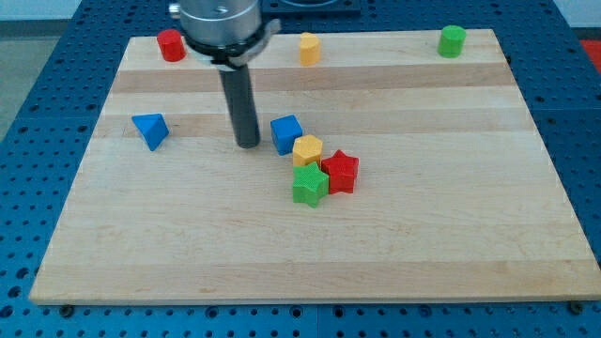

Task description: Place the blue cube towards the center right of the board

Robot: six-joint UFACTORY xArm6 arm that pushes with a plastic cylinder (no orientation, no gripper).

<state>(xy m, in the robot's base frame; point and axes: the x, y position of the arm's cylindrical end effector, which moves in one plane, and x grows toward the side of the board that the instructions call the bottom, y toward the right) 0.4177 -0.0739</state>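
Note:
The blue cube (286, 132) sits a little left of the board's middle. My tip (248, 144) rests on the board just to the cube's left, with a small gap between them. A yellow block (307, 150) touches the cube's lower right corner. A green star-shaped block (309, 184) and a red star-shaped block (341, 172) lie just below the yellow one, packed together.
A blue triangular block (150, 130) lies at the view's left. A red cylinder (171, 45), a yellow block (309, 48) and a green cylinder (452, 40) stand along the top edge of the wooden board (451, 235).

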